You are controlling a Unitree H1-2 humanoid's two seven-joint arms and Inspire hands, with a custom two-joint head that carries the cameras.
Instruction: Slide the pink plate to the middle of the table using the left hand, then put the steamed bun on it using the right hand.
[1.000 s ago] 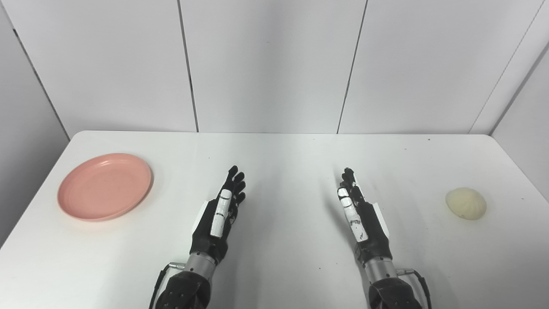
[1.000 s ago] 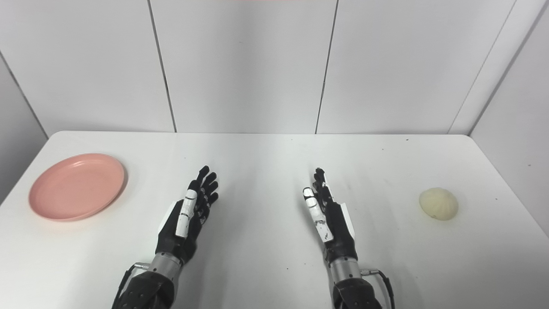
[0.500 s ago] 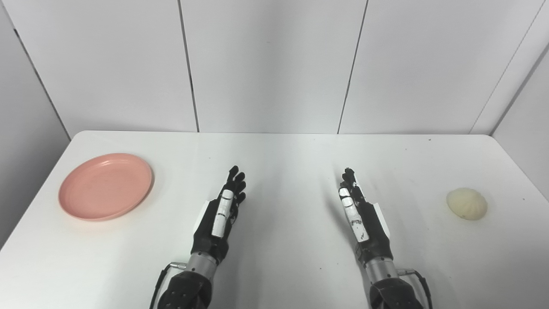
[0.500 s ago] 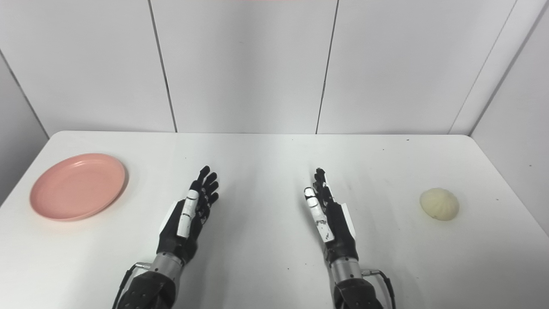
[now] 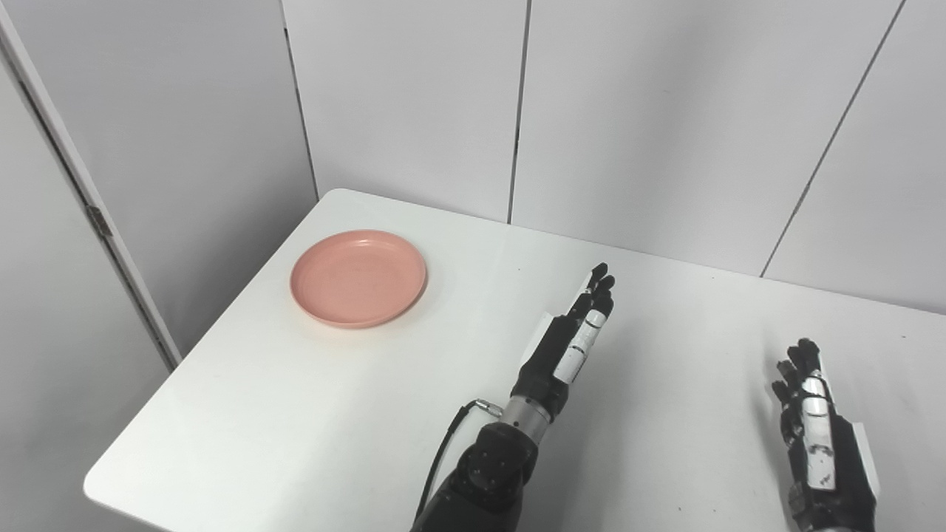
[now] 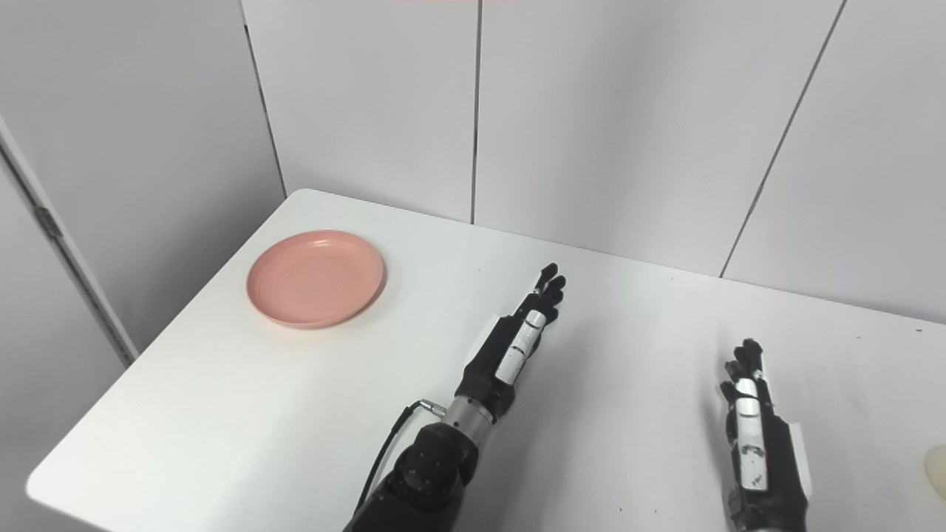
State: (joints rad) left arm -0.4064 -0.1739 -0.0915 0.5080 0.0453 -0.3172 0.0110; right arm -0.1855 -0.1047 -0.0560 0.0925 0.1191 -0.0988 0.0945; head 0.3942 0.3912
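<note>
A round pink plate point(image 5: 358, 277) lies flat near the table's left edge, toward the far corner. My left hand point(image 5: 570, 341) rests over the white table to the right of the plate, well apart from it, fingers stretched forward and open, holding nothing. My right hand point(image 5: 817, 428) sits low at the right, also open and empty. Only a pale sliver of the steamed bun point(image 6: 937, 468) shows at the right border of the right eye view; it is out of the left eye view.
The white table point(image 5: 310, 414) ends at a rounded near-left corner and a left edge beside a grey wall panel with a hinge point(image 5: 97, 219). White wall panels stand right behind the table's far edge.
The whole picture has shifted: the camera has turned to the left, so the plate sits nearer the middle and the bun is almost out of view. Both hands stay open and look unmoved.
</note>
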